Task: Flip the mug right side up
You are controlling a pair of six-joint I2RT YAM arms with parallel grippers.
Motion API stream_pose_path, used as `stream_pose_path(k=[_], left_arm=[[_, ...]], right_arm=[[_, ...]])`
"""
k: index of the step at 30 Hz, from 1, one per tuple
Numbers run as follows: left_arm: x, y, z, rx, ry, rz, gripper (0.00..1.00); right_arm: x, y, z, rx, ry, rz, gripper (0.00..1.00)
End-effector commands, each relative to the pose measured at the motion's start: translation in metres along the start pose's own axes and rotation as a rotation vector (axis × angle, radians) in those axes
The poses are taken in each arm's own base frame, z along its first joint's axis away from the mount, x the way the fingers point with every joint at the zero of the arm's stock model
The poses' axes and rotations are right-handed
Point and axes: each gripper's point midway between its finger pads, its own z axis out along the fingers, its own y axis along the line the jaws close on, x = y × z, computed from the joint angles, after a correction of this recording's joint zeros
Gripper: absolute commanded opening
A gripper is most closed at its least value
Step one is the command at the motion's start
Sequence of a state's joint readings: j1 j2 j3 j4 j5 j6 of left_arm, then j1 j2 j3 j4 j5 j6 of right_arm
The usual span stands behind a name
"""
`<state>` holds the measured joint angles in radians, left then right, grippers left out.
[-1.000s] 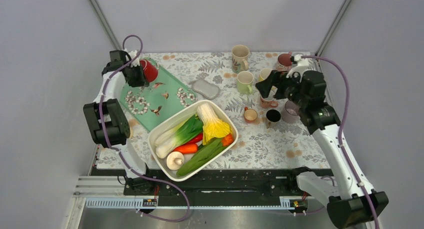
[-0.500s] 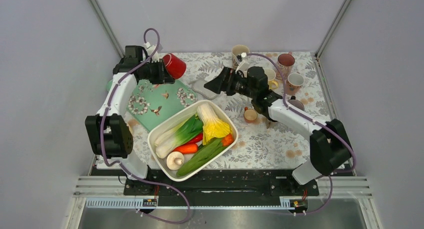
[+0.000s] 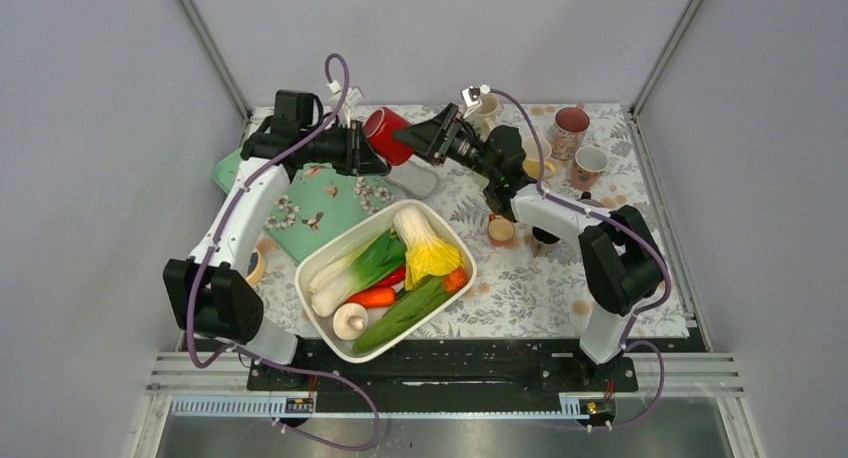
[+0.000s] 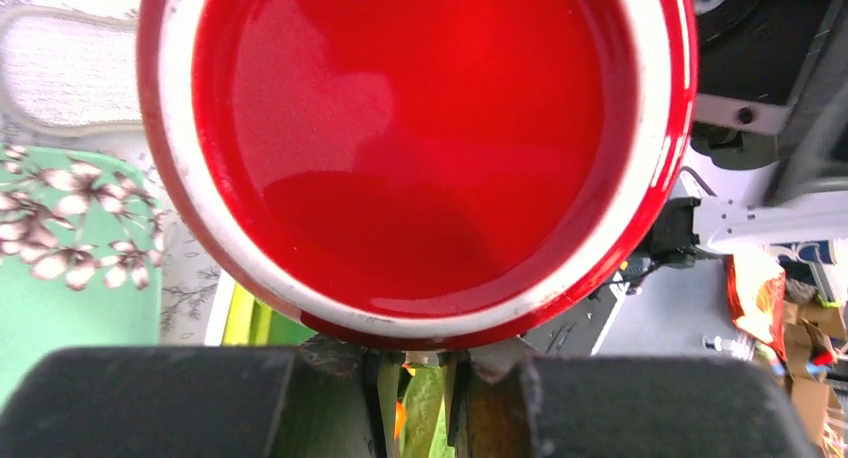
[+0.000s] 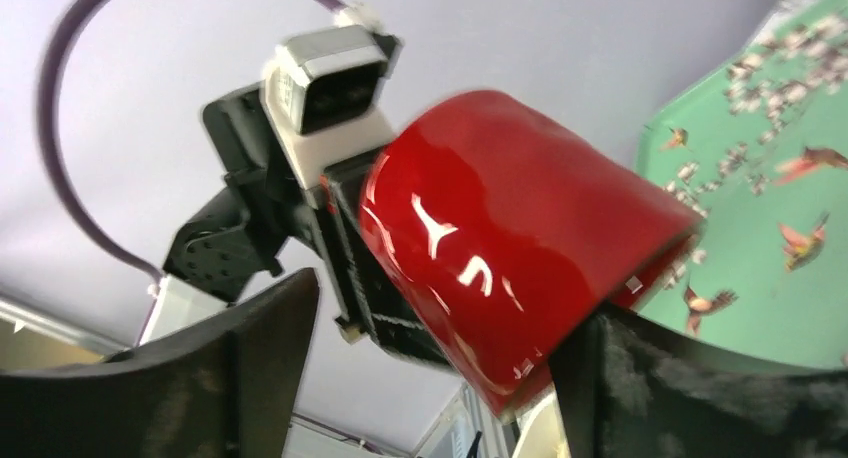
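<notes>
The red mug (image 3: pixel 386 135) hangs in the air above the table's back middle, lying on its side with its mouth toward the right arm. My left gripper (image 3: pixel 364 150) is shut on its handle side. In the left wrist view the mug's red underside (image 4: pixel 420 148) fills much of the frame, just beyond my left gripper (image 4: pixel 425 363). My right gripper (image 3: pixel 413 137) is open at the mug's mouth end. In the right wrist view the mug (image 5: pixel 520 258) sits between the spread fingers (image 5: pixel 210 378); the right finger touches or nearly touches it.
A white basin (image 3: pixel 318 261) of vegetables stands at the front middle. A green flowered tray (image 3: pixel 322 210) lies to the left, with a grey dish (image 3: pixel 420 179) beside it. Several mugs (image 3: pixel 572 121) and small cups (image 3: pixel 500 230) stand at the back right.
My left arm lifted the red mug off the green tray and carried it right. My right arm swung left from the mugs, and its open fingers now flank the red mug.
</notes>
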<state>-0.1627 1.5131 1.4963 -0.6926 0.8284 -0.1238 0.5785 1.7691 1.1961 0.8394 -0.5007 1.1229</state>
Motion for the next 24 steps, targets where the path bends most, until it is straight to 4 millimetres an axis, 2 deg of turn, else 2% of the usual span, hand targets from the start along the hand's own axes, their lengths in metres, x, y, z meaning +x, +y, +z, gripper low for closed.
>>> stream_pose_path(k=[1,3,4,6,8,9,11,12,13,14,17,19,21,24], left_arm=[[-0.01,-0.039,0.0,0.128,-0.037,0.091,0.0],[-0.007,-0.04,0.003,0.142,-0.028,0.087,0.0],[-0.006,-0.04,0.004,0.143,-0.026,0.086,0.0],[-0.004,-0.036,0.005,0.129,-0.021,0.091,0.0],[0.001,-0.031,0.003,0.1,-0.011,0.112,0.0],[0.003,-0.027,0.002,0.079,-0.003,0.128,0.09],[0.008,-0.015,-0.002,0.011,0.014,0.169,0.55],[0.01,-0.008,-0.005,-0.029,0.018,0.185,0.71],[0.01,0.001,-0.009,-0.074,0.017,0.197,0.93],[0.01,0.008,-0.013,-0.116,0.013,0.21,0.98],[0.003,0.031,-0.03,-0.251,-0.009,0.243,0.99],[0.001,0.043,-0.04,-0.332,-0.014,0.273,0.99],[0.002,0.052,-0.047,-0.394,-0.007,0.302,0.99],[0.007,0.064,-0.051,-0.449,0.014,0.327,0.99]], right_arm=[[-0.012,0.095,0.006,-0.33,-0.017,-0.024,0.77],[-0.015,0.113,0.001,-0.397,-0.023,-0.029,0.49],[-0.016,0.118,-0.002,-0.41,-0.028,-0.032,0.3],[-0.017,0.119,-0.007,-0.39,-0.041,-0.057,0.02],[-0.017,0.108,-0.01,-0.311,-0.043,-0.106,0.0],[-0.018,0.101,-0.012,-0.252,-0.042,-0.137,0.0],[-0.025,0.086,-0.019,-0.119,-0.06,-0.225,0.0],[-0.028,0.079,-0.024,-0.053,-0.061,-0.287,0.0],[-0.033,0.074,-0.031,0.019,-0.062,-0.345,0.0],[-0.041,0.071,-0.038,0.09,-0.064,-0.428,0.0],[-0.065,0.055,-0.065,0.338,-0.017,-0.627,0.0],[-0.085,0.043,-0.091,0.517,0.024,-0.723,0.0],[-0.103,0.024,-0.129,0.747,0.091,-0.794,0.0],[-0.147,0.006,-0.188,1.057,0.123,-0.854,0.0]])
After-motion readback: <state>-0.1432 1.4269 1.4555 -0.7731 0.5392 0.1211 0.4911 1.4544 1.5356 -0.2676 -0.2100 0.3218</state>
